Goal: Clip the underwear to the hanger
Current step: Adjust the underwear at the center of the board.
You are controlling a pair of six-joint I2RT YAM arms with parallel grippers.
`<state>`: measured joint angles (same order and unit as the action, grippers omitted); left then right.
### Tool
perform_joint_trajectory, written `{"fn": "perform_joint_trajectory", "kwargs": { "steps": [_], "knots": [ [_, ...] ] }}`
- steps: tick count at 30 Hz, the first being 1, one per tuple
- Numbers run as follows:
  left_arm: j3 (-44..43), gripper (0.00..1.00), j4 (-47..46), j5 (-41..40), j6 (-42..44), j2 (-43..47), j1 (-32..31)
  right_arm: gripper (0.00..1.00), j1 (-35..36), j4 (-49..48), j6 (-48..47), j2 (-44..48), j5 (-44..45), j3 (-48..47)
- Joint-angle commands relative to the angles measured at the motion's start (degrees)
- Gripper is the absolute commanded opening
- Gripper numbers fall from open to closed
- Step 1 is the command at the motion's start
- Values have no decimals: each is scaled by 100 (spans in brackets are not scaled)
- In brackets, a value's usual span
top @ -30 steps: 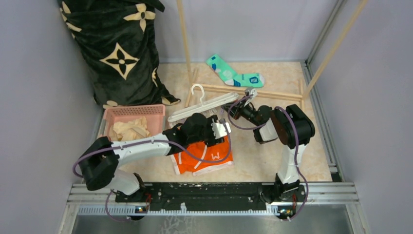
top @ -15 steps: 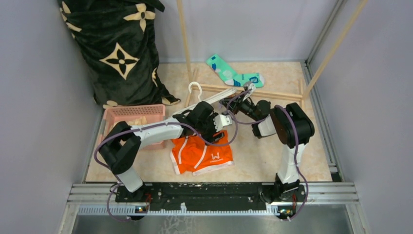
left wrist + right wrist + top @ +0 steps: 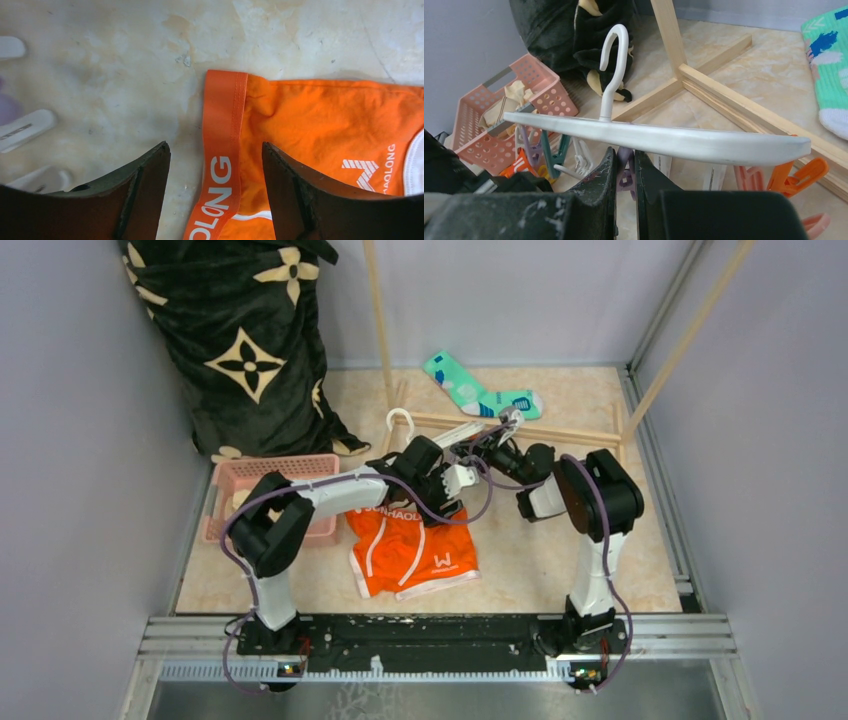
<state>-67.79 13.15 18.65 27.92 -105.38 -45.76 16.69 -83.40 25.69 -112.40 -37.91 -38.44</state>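
Note:
The orange underwear point(image 3: 415, 552) lies flat on the floor in front of the arms, its lettered waistband point(image 3: 222, 130) toward the back. My left gripper point(image 3: 455, 480) hovers open above the waistband's right end; in the left wrist view that gripper point(image 3: 215, 147) has the band's end showing between its dark fingers point(image 3: 145, 185), which hold nothing. The white hanger point(image 3: 455, 435) is tilted up off the floor, hook point(image 3: 616, 60) uppermost. Under its frame point(image 3: 659, 137), my right gripper point(image 3: 624, 152) is shut on a purple clothespin point(image 3: 625, 172).
A pink basket point(image 3: 270, 480) with cream cloth stands left of the underwear. Behind the hanger lie the wooden rack's base poles point(image 3: 520, 428) and a teal sock point(image 3: 480, 392). A black patterned blanket point(image 3: 250, 340) fills the back left corner. Orange and pink pins point(image 3: 794, 177) dangle at the frame's right.
The left arm has come down and now hangs over the waistband's end. The right gripper has kept the hanger raised in about the same place.

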Motion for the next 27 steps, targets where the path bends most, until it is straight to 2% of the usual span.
{"fn": "perform_joint_trajectory", "kwargs": {
  "steps": [1, 12, 14, 19, 23, 27],
  "knots": [
    [-177, 73, 267, 151, 150, -283, 64, 0, -21, -322, 6, -57, -150, -453],
    [-343, 71, 331, 200, 98, -722, 241, 0, -17, -385, 129, -162, -224, -580],
    [-408, 69, 419, 287, 111, -789, 243, 0, -16, -395, 127, -152, -225, -557],
    [-367, 50, 676, 904, 183, -802, 236, 0, -16, -417, 100, -150, -213, -516],
    [-169, 22, 707, 1012, 185, -713, 210, 0, -17, -432, 102, -151, -211, -505],
    [-88, 0, 559, 913, 55, -569, 203, 0, -21, -446, 98, -145, -217, -491]
  ]
}}
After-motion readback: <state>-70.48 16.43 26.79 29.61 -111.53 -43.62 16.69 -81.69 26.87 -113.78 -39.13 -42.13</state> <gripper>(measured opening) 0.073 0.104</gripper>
